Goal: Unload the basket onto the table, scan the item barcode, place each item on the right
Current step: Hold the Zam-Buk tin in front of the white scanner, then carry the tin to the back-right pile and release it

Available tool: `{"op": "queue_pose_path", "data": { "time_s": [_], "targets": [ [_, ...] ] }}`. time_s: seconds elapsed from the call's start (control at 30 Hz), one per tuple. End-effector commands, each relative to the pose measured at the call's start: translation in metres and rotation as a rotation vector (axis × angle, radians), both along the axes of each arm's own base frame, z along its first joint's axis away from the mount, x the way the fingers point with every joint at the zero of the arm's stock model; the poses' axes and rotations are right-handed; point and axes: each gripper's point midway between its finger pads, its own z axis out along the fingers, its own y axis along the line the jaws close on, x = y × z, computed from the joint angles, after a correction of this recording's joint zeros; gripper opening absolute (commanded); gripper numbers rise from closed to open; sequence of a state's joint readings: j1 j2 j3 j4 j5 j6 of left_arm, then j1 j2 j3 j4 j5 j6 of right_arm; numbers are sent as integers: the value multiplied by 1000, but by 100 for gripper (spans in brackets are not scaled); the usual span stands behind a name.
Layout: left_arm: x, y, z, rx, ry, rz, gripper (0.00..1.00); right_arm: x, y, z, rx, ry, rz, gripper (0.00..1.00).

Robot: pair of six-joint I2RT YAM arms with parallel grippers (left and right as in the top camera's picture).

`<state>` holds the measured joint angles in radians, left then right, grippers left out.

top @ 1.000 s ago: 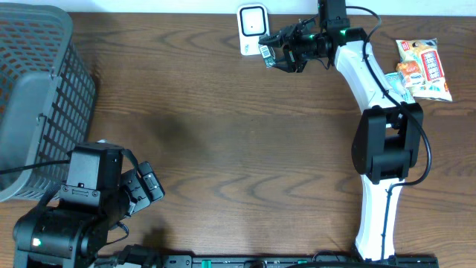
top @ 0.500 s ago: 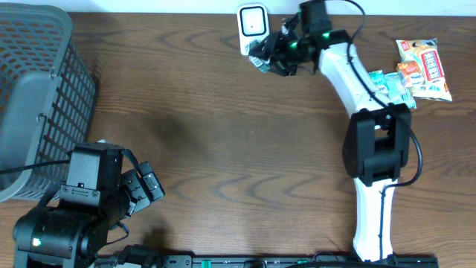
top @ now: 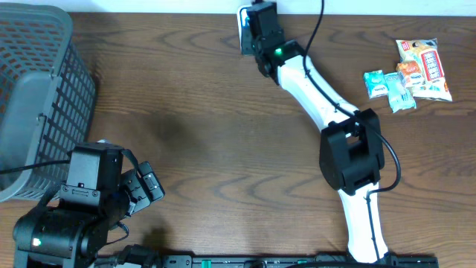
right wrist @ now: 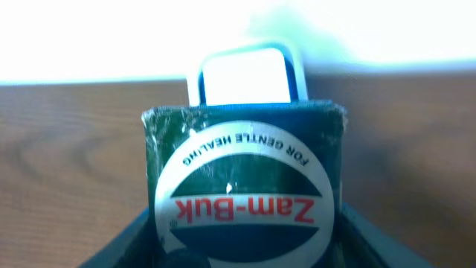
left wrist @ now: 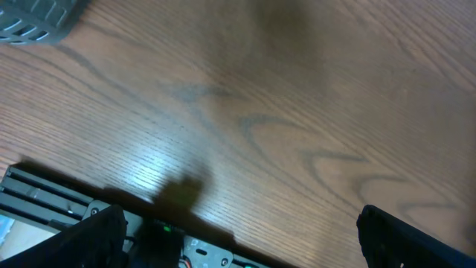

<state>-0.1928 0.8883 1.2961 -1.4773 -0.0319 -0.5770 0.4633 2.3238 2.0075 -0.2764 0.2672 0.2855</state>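
One green Zam-Buk box (right wrist: 245,186) is sitting squarely between the two dark fingers (right wrist: 123,242) of the right pincer (right wrist: 245,238). Its round label is facing the wrist camera and reading upside down. The pincer is pinching the box by its two sides, one finger showing at each lower corner. The picture is soft there, so the exact line of contact is hard to make out. Just beyond the box's top edge, the white scanner (right wrist: 245,74) is standing at the far edge of the counter (right wrist: 67,164), its pale face peeking over the box. From overhead, the right arm is reaching across the wood and its pincer is covering most of the scanner, with the box hiding beneath it. Well apart, at the near left, the left pincer (left wrist: 249,238) is hanging with its fingers spread wide over bare wood, close to the grey basket (top: 37,82). Some snack packets (top: 422,68) are lying at the far right.
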Motion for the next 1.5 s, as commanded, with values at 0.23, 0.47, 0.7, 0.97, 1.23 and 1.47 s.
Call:
{"op": "queue_pose_path", "data": {
  "time_s": [0.23,0.47,0.7,0.97,1.23,1.47],
  "targets": [
    [-1,1,0,4,2,6,98,49,-11,5,-228,-287,16,43],
    [-1,1,0,4,2,6,98,61,-9,-18,-202,-341,2,42],
    [-1,1,0,4,2,6,98,61,6,-32,-145,-337,68,44],
    [-1,1,0,4,2,6,97,61,2,-17,-84,-340,25,40],
    [-1,1,0,4,2,6,97,57,-61,45,-110,-313,-136,39],
    [-1,1,0,4,2,6,98,36,-165,68,-150,-138,-282,39]
  ]
}}
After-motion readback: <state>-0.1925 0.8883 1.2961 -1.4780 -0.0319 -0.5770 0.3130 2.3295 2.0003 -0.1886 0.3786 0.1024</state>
